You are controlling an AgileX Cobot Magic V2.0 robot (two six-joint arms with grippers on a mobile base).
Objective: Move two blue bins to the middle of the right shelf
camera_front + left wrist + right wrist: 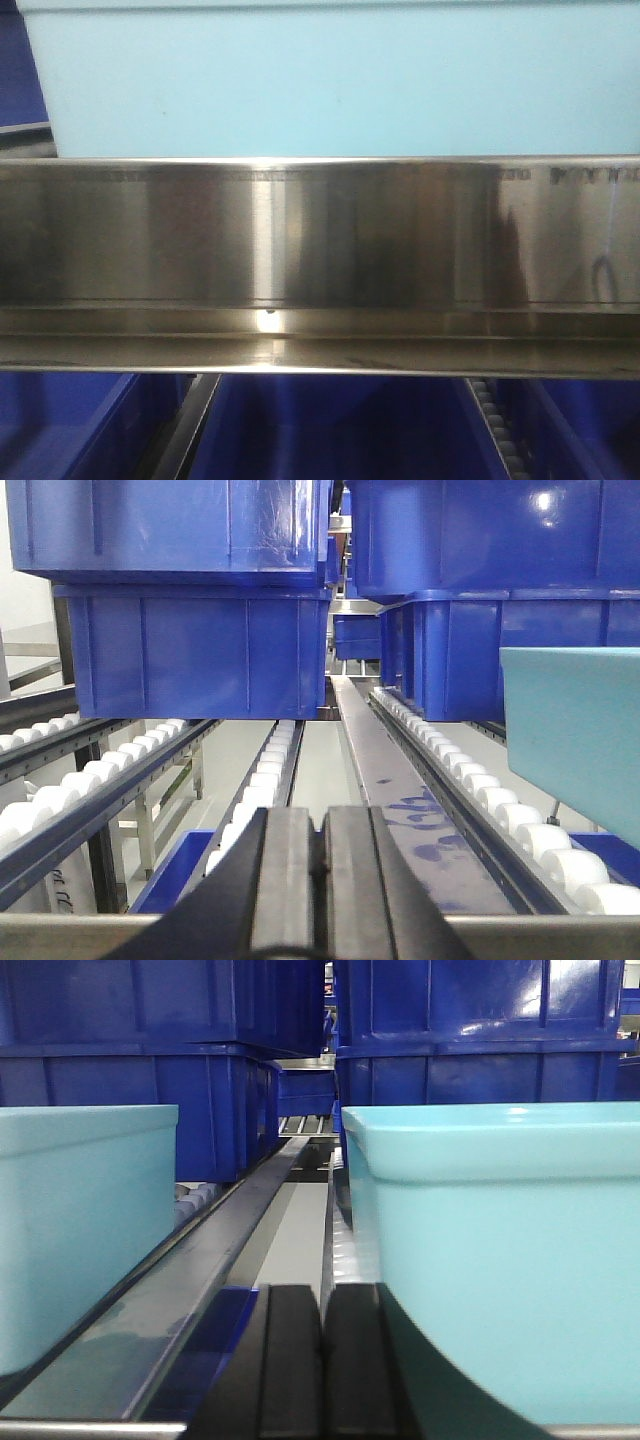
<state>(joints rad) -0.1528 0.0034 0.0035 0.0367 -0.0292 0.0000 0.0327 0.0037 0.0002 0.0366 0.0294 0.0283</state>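
In the left wrist view, dark blue bins stand stacked on the roller tracks, one stack at the left (190, 650) and one at the right (500, 630). My left gripper (322, 822) is shut and empty, low at the shelf's front edge, well short of them. In the right wrist view a light blue bin (500, 1260) stands close on the right and another (80, 1230) on the left. My right gripper (322, 1296) is shut with nothing in it, between the two, its right finger next to the right bin's wall. More dark blue bins (470, 1030) are stacked behind.
A stainless steel shelf rail (320, 240) fills the middle of the front view, with a light blue bin (330, 80) above it and dark blue bins (330, 430) below. White roller tracks (110, 770) and a flat metal divider (400, 800) run away from the left gripper.
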